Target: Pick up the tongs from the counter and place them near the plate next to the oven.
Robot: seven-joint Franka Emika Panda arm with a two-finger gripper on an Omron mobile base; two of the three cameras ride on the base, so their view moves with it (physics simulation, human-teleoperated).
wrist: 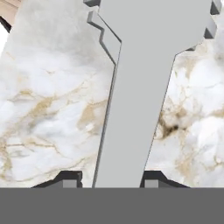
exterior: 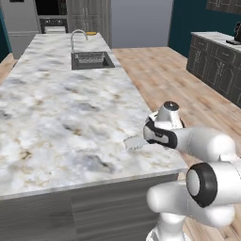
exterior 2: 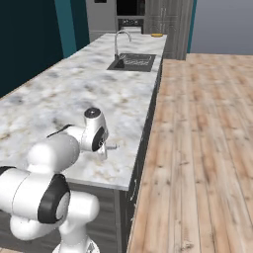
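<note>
Silver-grey tongs point(wrist: 131, 96), brown-veined white marble counter point(wrist: 48, 109)

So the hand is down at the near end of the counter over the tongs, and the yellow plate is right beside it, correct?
Not quite. The hand is over the tongs at the near end of the counter, but the plate sits at the far end, past the sink, as the right base view shows.

The counter point(exterior: 61, 108) runs from the lower left of the left base view up to its top. The sink point(exterior: 92, 60) sits in it at upper centre, the faucet point(exterior: 76, 37) behind it. The plate point(exterior: 91, 33) lies beyond, the oven point(exterior: 51, 14) at the top left. The tongs point(exterior: 134, 142) lie near the counter's lower right edge, between the fingertips point(wrist: 70, 180) in the hand view.
</note>
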